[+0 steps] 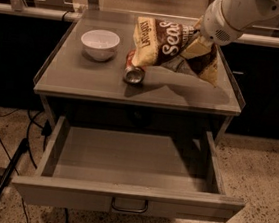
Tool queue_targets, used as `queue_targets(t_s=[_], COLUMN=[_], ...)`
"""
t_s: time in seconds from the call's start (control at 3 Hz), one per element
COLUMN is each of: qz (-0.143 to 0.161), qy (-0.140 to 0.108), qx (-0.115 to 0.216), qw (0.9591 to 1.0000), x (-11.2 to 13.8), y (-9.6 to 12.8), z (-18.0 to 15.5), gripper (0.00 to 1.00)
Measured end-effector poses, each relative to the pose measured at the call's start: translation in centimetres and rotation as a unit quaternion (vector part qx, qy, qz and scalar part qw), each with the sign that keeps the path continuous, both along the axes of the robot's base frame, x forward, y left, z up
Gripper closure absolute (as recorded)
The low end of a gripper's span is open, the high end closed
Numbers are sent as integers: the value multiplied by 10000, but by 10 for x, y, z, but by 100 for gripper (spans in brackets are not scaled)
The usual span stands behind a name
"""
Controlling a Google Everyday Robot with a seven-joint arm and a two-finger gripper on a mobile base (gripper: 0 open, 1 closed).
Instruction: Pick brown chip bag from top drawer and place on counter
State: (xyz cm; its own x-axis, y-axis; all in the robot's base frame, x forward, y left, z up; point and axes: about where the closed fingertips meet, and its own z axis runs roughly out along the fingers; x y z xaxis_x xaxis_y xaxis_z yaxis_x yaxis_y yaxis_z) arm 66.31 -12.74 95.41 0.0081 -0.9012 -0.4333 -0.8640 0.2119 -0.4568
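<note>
The brown chip bag, dark brown with pale yellow ends and white lettering, hangs tilted just above the counter near its back right. My gripper comes in from the upper right and is shut on the bag's right part; its fingers are mostly hidden by the bag. A red soda can lies on its side on the counter under the bag's left end. The top drawer is pulled fully open below, with nothing showing inside; its pull handle is at the front centre.
A white bowl stands on the counter's back left. The counter has raised clear side edges. Black cables and a dark pole lie on the speckled floor at the left. Dark cabinets flank the unit.
</note>
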Motion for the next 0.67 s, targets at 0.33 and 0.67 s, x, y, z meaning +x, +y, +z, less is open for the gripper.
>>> queue_targets(t_s=[0.33,0.67], qz=[-221,-483], qy=[25,125], qx=[19,177], qw=[9998,9986], x=[14,26], y=[-22,-49], z=[-10,-30], gripper=[100,100])
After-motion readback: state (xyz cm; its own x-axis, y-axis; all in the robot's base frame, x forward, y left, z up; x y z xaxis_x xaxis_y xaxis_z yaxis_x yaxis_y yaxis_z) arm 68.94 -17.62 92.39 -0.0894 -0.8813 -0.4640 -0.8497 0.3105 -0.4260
